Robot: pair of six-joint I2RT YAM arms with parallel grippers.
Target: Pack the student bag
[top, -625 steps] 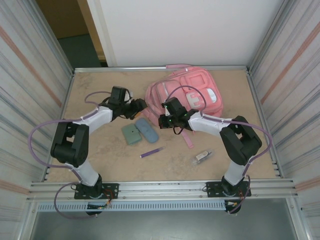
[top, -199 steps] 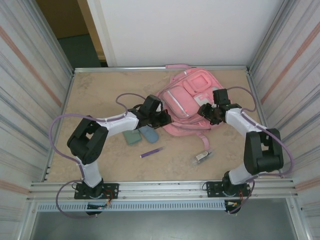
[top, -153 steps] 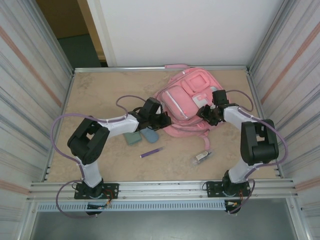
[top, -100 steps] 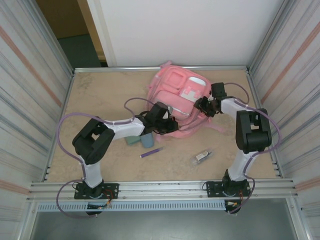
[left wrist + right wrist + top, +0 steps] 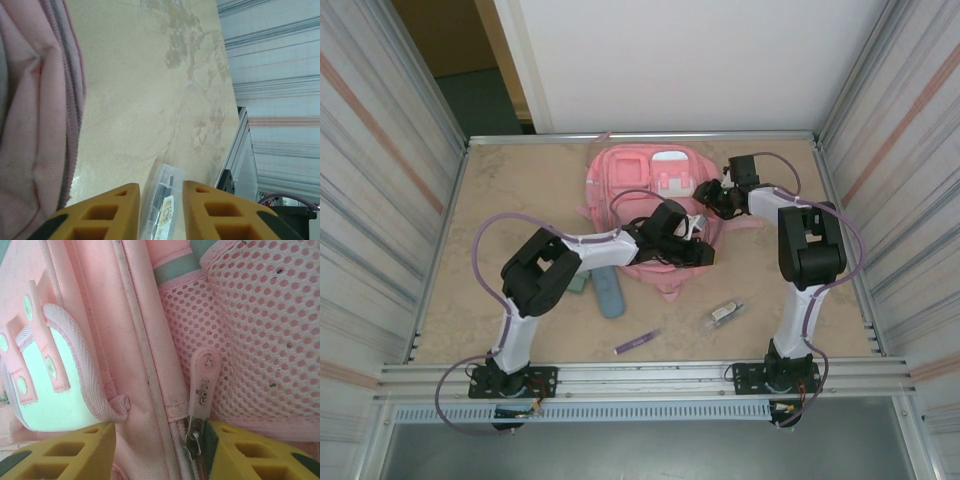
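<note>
We work over a beige table [image 5: 520,200] with striped walls at its sides. Nearest us, well short of the bag [image 5: 640,180], lies a purple pen [image 5: 637,342]. A clear packet [image 5: 725,312] sits off the bag's near-right corner, and a blue-grey pouch [image 5: 609,294] sits just off its near-left edge. The bag lies flat on the table's far half, front pockets up. Our left gripper [image 5: 160,187] is at the bag's near edge, released, with nothing between its fingers. Our right gripper [image 5: 161,432], on the bag's right side, is spread too. A zipper pull [image 5: 202,380] lies unpinched between its fingers, just below the mesh pocket [image 5: 250,315].
</note>
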